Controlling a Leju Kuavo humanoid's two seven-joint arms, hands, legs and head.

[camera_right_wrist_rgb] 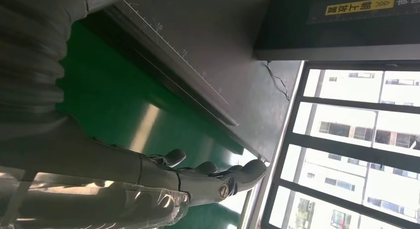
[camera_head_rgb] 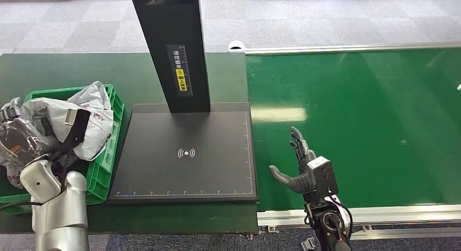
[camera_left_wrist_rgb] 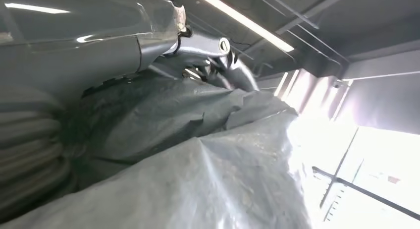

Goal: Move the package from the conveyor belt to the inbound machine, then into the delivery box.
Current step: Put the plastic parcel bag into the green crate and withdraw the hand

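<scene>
**Soft package over the delivery box**

At the far left, the grey plastic package [camera_head_rgb: 65,118] sits crumpled in the green delivery box [camera_head_rgb: 111,153]. It looks light, limp and slippery; bunched folds offer the best hold. Left robot hand [camera_head_rgb: 11,134] lies against it, grip unclear. Right robot hand [camera_head_rgb: 296,164] hovers open, empty, over the conveyor belt [camera_head_rgb: 380,126], well apart.
</scene>
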